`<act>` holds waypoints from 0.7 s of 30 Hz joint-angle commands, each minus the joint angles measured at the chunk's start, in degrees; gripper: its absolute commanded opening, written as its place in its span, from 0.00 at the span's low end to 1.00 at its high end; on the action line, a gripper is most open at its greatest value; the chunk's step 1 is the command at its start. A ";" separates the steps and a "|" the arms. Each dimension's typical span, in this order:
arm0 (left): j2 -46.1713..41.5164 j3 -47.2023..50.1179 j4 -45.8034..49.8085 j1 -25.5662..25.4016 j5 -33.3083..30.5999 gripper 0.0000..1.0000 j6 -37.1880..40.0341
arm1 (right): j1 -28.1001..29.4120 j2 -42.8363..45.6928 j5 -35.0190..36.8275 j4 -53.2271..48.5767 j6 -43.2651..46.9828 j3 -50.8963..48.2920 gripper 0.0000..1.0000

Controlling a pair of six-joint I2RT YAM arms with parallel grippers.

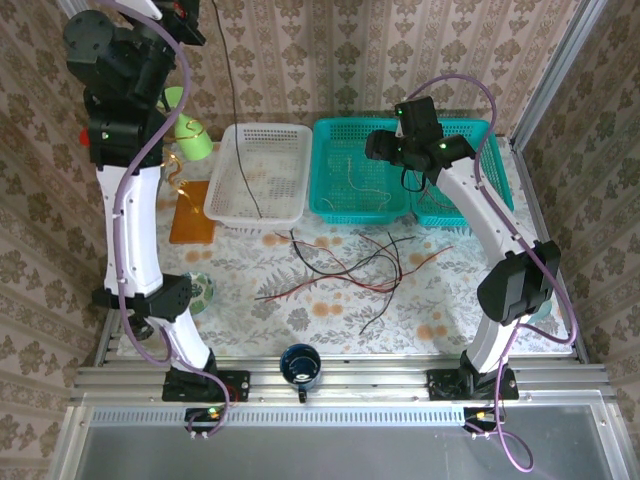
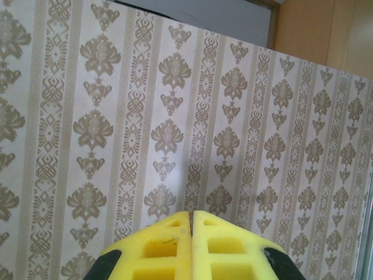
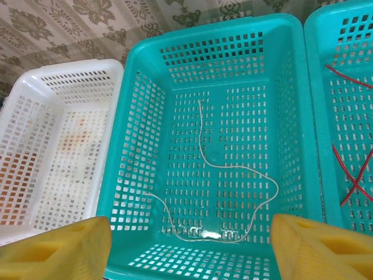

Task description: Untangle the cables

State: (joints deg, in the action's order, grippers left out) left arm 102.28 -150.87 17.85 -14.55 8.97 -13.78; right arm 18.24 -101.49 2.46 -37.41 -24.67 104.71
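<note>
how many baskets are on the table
3: a white basket at back left, a teal basket in the middle, and a second teal basket at far right, partly covered.

There are two teal baskets (image 3: 215, 30), one white basket (image 1: 222, 185), one dark mug (image 1: 300, 365), and one white cable (image 3: 199, 125) inside a teal basket.

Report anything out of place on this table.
A heap of red and black cables lies crossed on the tablecloth in front of the teal basket, not yet untangled. One black cable hangs from above into the white basket.
</note>
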 commanded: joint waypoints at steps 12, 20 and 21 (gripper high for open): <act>-0.92 8.58 -3.68 0.19 -0.01 0.00 7.47 | -0.51 2.11 -1.47 0.14 -0.77 -0.12 0.73; -2.52 31.26 5.60 -3.82 -13.84 0.00 19.52 | -0.97 3.99 -2.23 1.46 -1.31 -3.72 0.73; -1.62 33.16 7.50 -4.62 -15.57 0.00 20.23 | -1.06 4.20 -2.37 1.55 -1.37 -4.01 0.73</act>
State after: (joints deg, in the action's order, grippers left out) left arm 99.37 -120.90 19.14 -17.45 0.19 0.32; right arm 17.61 -99.90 1.04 -37.17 -25.47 101.75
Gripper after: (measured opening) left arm 0.053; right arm 0.735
